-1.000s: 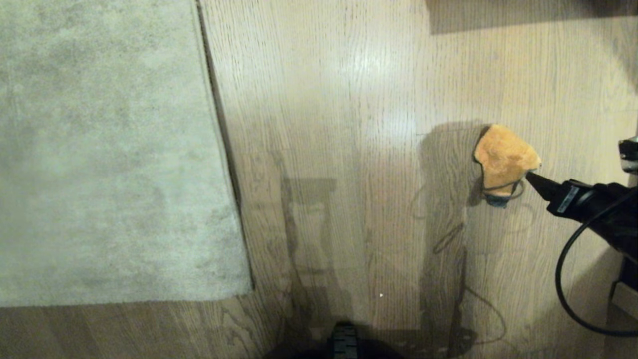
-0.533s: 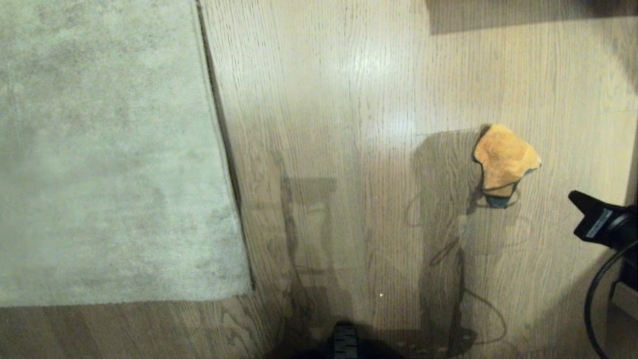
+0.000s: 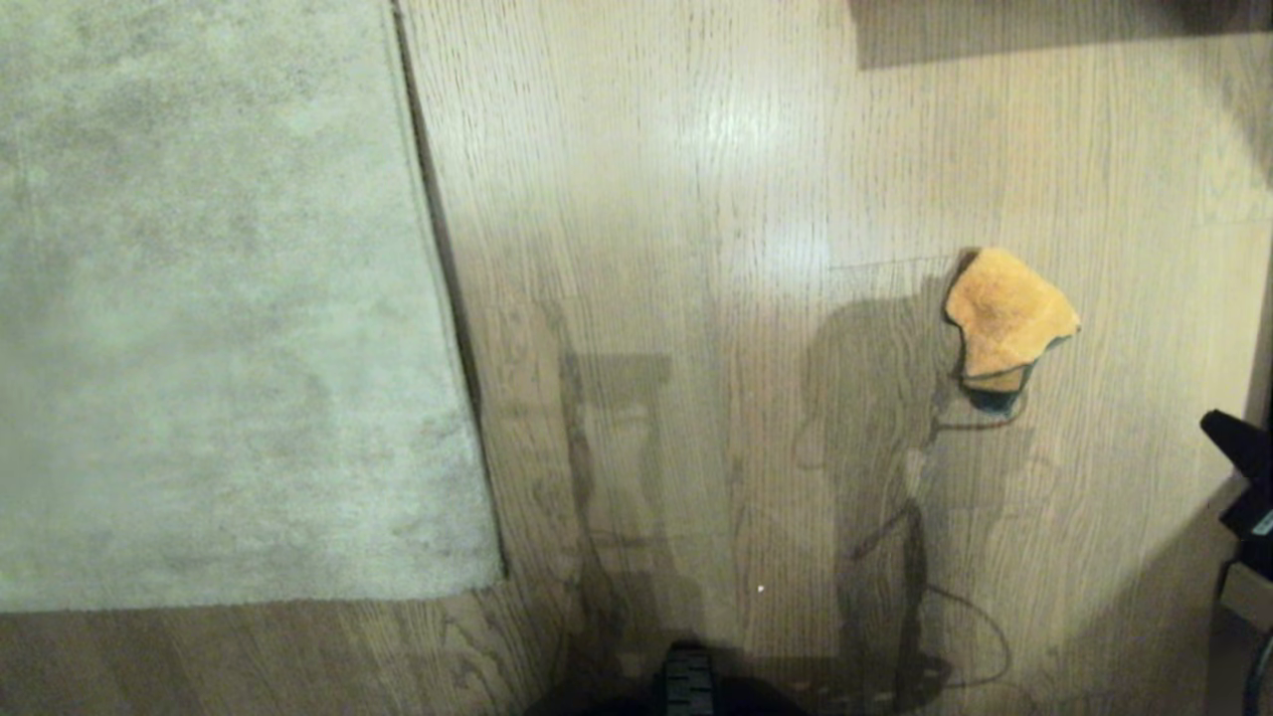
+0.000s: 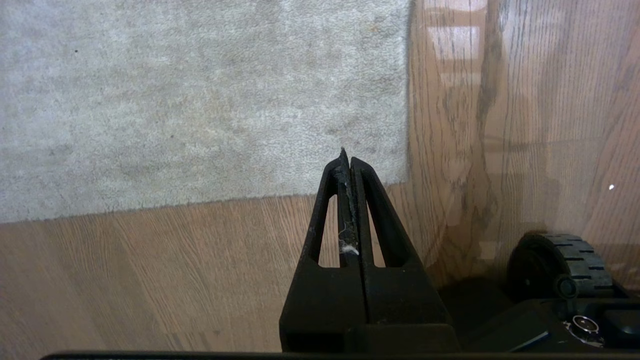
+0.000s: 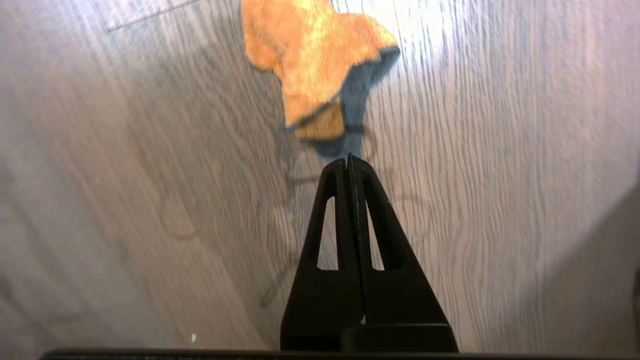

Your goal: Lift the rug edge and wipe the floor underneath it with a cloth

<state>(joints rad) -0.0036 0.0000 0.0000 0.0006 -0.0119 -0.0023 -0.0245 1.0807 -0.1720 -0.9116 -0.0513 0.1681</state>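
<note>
Currently the cloth [image 3: 1006,316] lies loose on the floor [image 3: 696,199], a crumpled orange-yellow rag with a teal end turned toward the robot. Nothing grips it. It sits well to the right of the rug edge [image 3: 453,318], with bare planks between the two.

Right gripper [image 3: 1215,426]: only its black tip shows at the right margin of the head view, near the cloth but apart from it, nearer the robot. In the right wrist view the fingers [image 5: 360,210] are pressed flat together and empty; the tip lines up with the cloth's teal end, though whether it touches can't be read from that angle, and the head view shows a clear gap.

Left gripper [image 4: 346,159]: seen in its wrist view alone, hanging above the rug's near corner, fingers closed tight with nothing between them but a wisp of pale lint.

Rug lies flat; its right border runs straight away from the robot, its near border crosses the lower left of the head view. Corner not lifted.

A black base wheel [image 4: 560,265] shows beside the left gripper.
</note>
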